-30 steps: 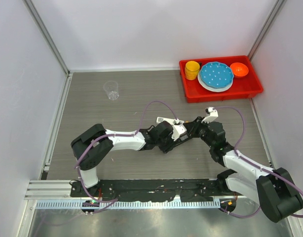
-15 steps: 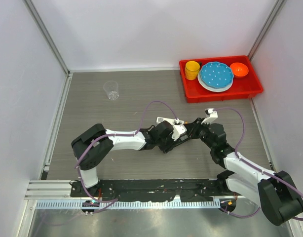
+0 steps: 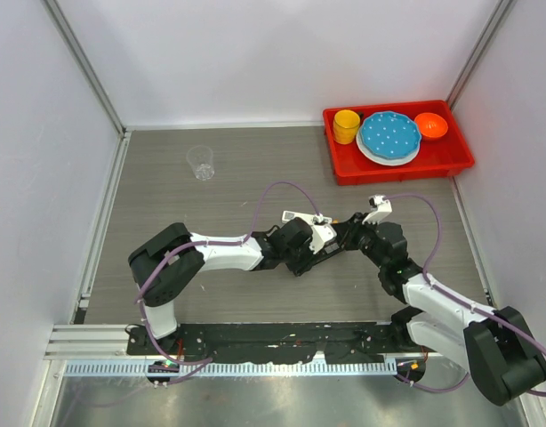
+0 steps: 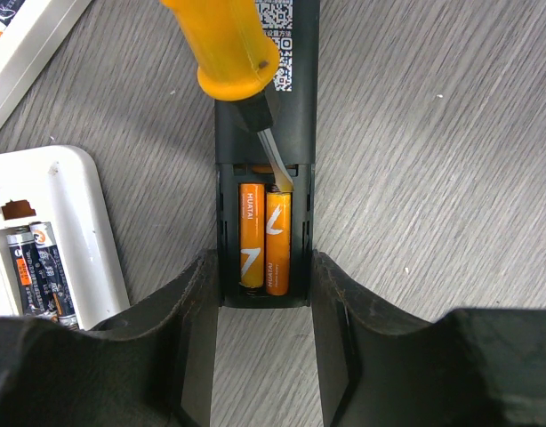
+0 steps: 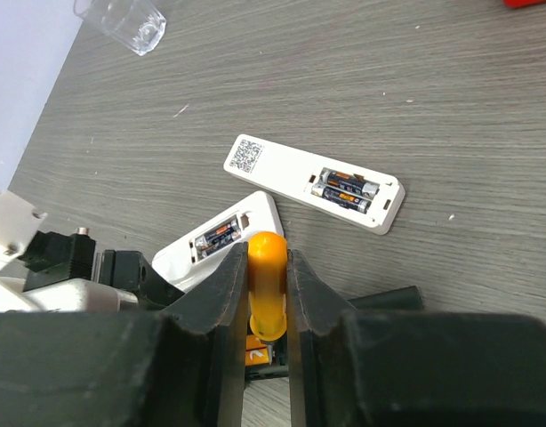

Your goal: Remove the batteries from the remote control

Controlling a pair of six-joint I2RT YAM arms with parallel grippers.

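A black remote lies on the table with its battery bay open. Two orange batteries lie side by side in the bay. My left gripper is shut on the near end of the black remote, one finger on each side. My right gripper is shut on the orange handle of a pointed tool. The tool's metal tip rests at the far end of the right-hand battery. In the top view both grippers meet at mid-table, left and right.
Two white remotes lie open with dark grey batteries inside, one farther off and one beside the left gripper. A clear cup stands at the back left. A red tray at the back right holds dishes.
My right gripper has shifted slightly toward the left gripper with the tool in it. The left arm and the remotes have not moved.
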